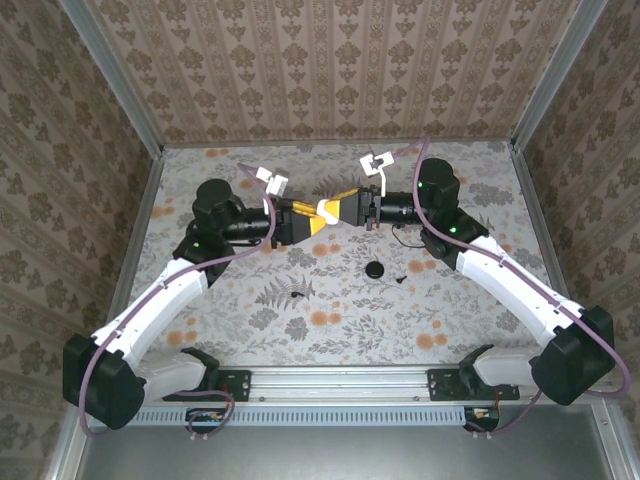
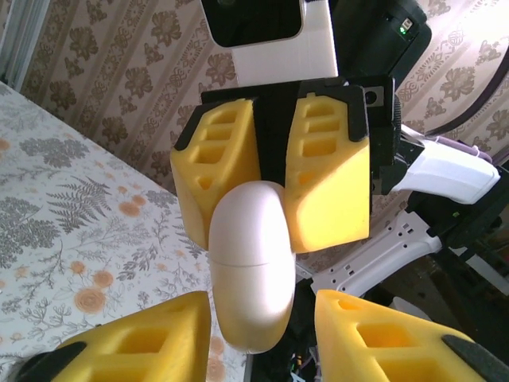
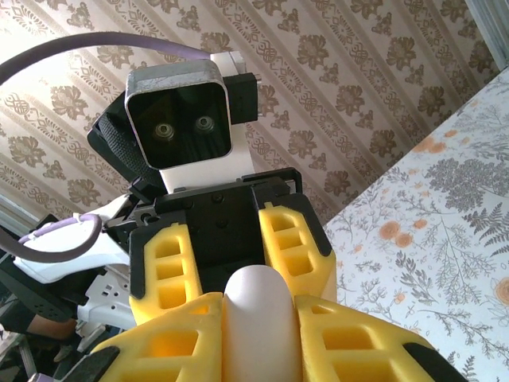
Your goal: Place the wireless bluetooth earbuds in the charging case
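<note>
The white charging case (image 1: 327,210) hangs in mid-air above the table's far middle, between both grippers, which meet tip to tip. My right gripper (image 3: 258,318) is shut on the charging case (image 3: 256,318), its yellow pads pressing both sides. In the left wrist view, my left gripper (image 2: 262,318) stands open around the case (image 2: 250,263), with a gap on each side. The case's lid seam looks closed. Two tiny black earbuds lie on the floral table, one (image 1: 297,297) left of centre and one (image 1: 400,279) to the right.
A black round disc (image 1: 375,270) rests on the table (image 1: 330,330) between the two earbuds. Patterned walls close in the back and both sides. The arm bases and a metal rail (image 1: 340,380) run along the near edge.
</note>
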